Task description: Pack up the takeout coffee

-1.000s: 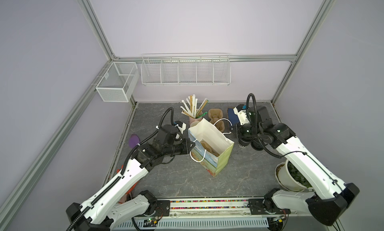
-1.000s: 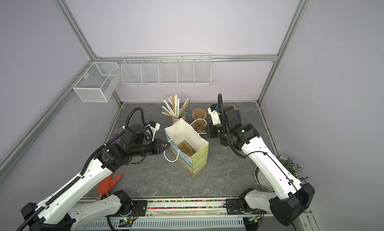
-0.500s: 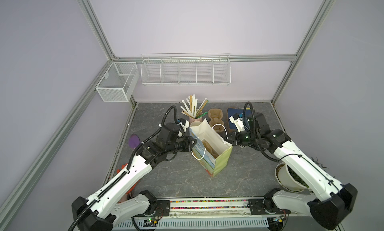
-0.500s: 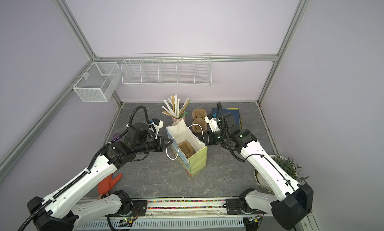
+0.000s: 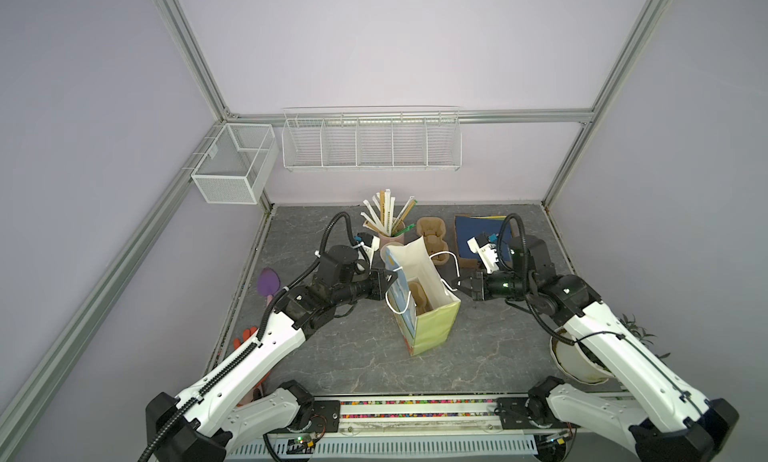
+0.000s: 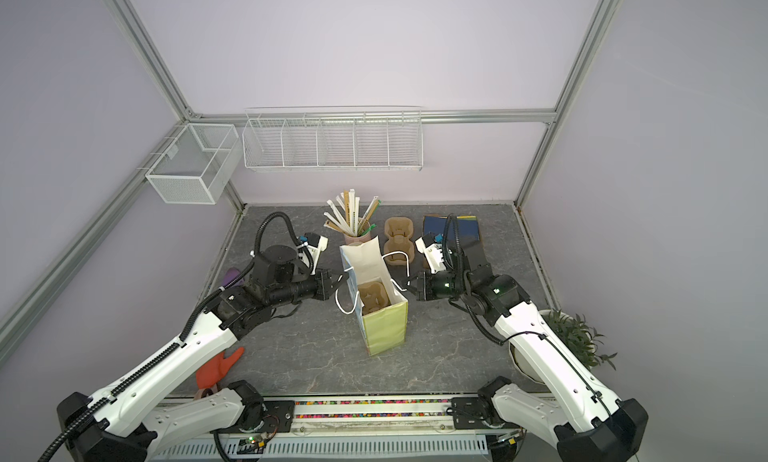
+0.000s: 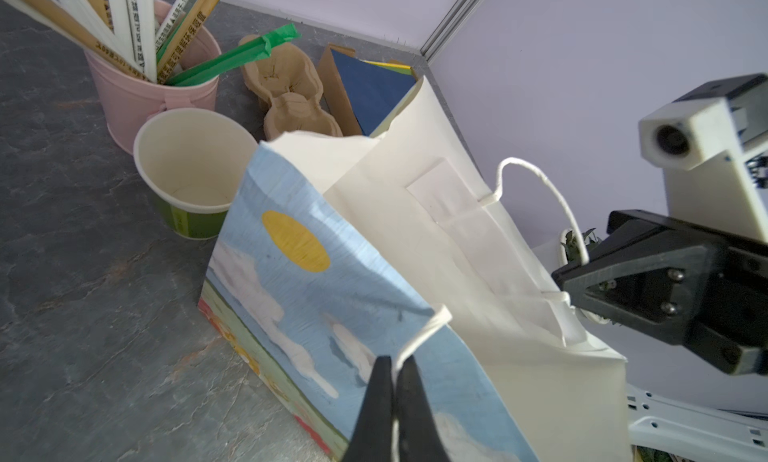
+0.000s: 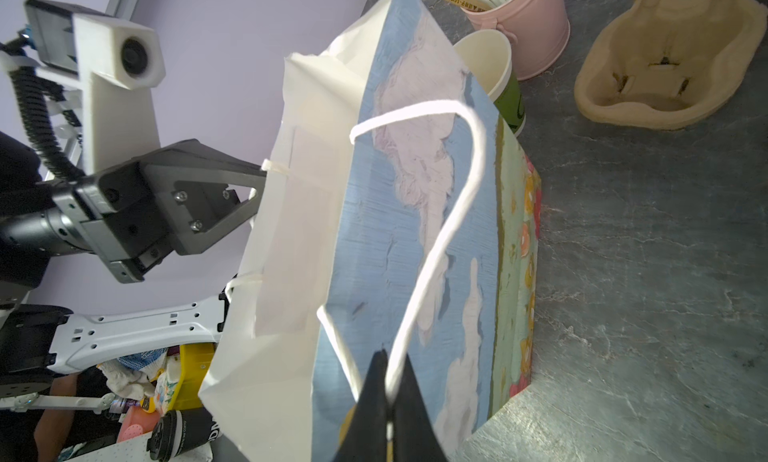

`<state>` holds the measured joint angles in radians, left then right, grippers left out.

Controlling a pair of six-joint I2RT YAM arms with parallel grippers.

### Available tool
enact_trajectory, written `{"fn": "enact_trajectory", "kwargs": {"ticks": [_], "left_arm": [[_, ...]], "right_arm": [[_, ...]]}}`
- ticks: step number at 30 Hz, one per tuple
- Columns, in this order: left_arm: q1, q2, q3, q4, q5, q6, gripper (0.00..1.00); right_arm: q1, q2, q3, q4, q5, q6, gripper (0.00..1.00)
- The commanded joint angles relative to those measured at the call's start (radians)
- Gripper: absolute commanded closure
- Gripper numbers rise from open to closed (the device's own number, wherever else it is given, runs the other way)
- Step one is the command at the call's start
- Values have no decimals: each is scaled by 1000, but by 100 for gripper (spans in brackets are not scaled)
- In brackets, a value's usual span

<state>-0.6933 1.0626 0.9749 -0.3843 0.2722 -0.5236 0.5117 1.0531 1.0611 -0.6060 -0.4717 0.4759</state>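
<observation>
Nearest the robot's base, an orange rubber glove (image 6: 216,366) lies at the left edge of the grey stone-patterned tabletop (image 5: 353,348), and a white pot with a green plant (image 6: 573,339) sits at the right edge. Mid-table, a tall paper gift bag printed with blue sky, clouds and a yellow sun (image 5: 432,327) stands upright with its mouth open and a brown moulded-pulp cup carrier (image 5: 417,298) inside. The left gripper (image 7: 395,381) has its fingers pinched together on the left white cord handle (image 7: 424,327). The right gripper (image 8: 388,381) is likewise clamped on the right white cord handle (image 8: 457,190), so the two meet the bag from opposite sides. The takeout coffee, a black paper cup with pale print (image 8: 195,433), stands on the tabletop right of the bag, hidden now by the right gripper. There it sits outside the bag and close by the right gripper. Just behind the bag stands an empty green paper cup with a white inside (image 7: 191,223), then a pink metal bucket of wrapped straws (image 7: 137,94). Beside them lie a second brown pulp carrier (image 5: 432,233) and a dark blue sheet on brown cardboard (image 5: 467,231). Farthest back, two white wire baskets (image 5: 372,148) hang on the walls.
</observation>
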Motion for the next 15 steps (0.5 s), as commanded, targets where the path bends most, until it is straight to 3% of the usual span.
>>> {"fn": "enact_trajectory", "kwargs": {"ticks": [1,15], "left_arm": [[6,-2,-5,90,40,23,100],[9,29,-67,197,69,-76,100]], "right_arm": [[-3,-39,-14,-3,-3,25,93],[-12,-44,108,-101,106,-7,93]]}}
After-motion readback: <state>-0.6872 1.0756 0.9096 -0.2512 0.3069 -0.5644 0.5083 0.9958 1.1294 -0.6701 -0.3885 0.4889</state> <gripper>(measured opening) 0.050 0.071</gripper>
